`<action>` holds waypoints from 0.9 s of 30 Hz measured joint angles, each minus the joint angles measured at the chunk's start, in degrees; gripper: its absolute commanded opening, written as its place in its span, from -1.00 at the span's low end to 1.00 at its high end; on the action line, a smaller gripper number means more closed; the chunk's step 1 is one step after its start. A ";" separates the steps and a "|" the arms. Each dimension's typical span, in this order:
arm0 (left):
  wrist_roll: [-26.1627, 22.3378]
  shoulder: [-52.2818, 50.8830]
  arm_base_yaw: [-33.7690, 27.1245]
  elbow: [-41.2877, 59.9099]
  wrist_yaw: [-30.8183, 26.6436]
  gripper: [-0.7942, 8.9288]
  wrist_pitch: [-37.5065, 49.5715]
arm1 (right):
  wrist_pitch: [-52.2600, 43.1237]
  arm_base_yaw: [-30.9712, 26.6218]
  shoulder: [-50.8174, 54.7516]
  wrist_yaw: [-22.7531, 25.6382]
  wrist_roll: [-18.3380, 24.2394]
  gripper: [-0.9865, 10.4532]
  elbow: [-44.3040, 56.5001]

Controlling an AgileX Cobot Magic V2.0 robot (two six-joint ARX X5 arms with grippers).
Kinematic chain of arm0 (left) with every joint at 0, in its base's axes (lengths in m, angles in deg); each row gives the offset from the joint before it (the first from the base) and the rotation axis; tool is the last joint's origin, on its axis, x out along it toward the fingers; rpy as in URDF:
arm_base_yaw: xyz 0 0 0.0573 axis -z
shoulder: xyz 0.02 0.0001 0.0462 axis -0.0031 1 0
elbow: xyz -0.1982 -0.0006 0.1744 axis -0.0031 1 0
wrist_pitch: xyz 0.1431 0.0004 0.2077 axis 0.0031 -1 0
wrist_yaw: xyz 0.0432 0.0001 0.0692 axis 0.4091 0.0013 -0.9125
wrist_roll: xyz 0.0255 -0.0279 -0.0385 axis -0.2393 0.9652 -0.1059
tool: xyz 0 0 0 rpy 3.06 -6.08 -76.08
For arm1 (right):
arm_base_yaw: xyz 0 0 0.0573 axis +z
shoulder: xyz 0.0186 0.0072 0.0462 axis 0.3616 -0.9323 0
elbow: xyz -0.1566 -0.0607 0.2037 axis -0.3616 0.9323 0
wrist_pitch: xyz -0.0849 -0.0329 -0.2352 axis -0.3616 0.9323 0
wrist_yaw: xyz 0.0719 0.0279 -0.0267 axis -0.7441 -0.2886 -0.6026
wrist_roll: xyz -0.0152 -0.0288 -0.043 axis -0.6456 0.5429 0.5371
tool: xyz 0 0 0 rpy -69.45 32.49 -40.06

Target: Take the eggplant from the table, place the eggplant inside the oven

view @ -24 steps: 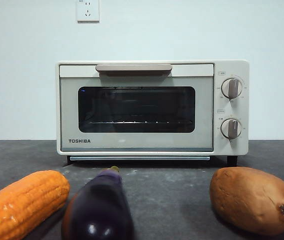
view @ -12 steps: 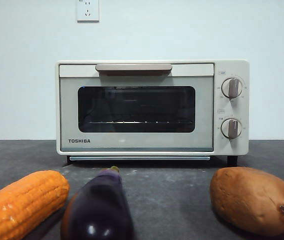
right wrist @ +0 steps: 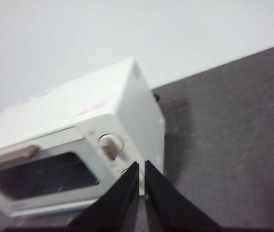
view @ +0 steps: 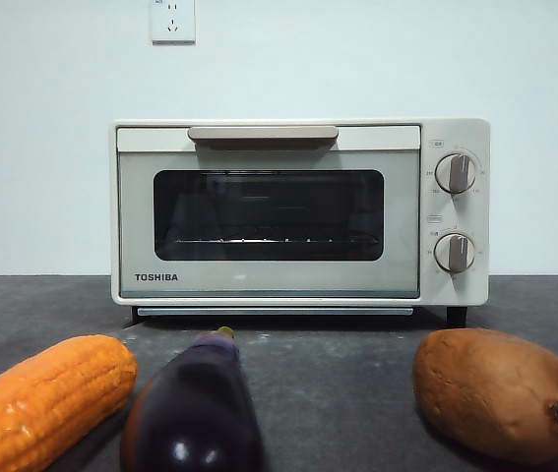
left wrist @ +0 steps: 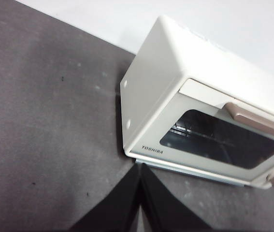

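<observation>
The eggplant (view: pixel 198 408) lies on the dark grey bench (view: pixel 347 383) at the near edge of the front view, end-on to the camera, its glossy purple body large in the foreground and its small yellowish-green stem tip pointing back toward the oven (view: pixel 298 211). An orange corn cob (view: pixel 47 398) lies just beside it on one side, close enough that the two look near to touching, though the contact itself cannot be made out; a brown sweet potato (view: pixel 500 393) lies well apart on the other side. The cream-beige Toshiba toaster oven stands farther back on the bench, against a white wall with a wall socket (view: pixel 172 20) above it. Its dark glass door is shut, the tan bar handle (view: pixel 263 133) runs across the top of the door, the wire rack shows dimly through the glass, and two round knobs (view: pixel 454 211) sit one above the other beside the door. No arm appears in the front view. In the left wrist view the left gripper (left wrist: pixel 139 169) hangs over bare bench near the oven's front corner on the Toshiba-label side, its two black jaws pressed together at the tips with nothing between them. In the right wrist view, which is somewhat blurred, the right gripper (right wrist: pixel 142 166) sits near the knob end of the oven, its jaws almost together with only a thin slit between them, and they grip nothing.
</observation>
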 measured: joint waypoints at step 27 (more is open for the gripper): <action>-8.52 25.40 1.77 -18.51 16.09 -0.83 -8.17 | 2.43 18.34 -30.45 -31.19 -8.61 -0.16 -19.08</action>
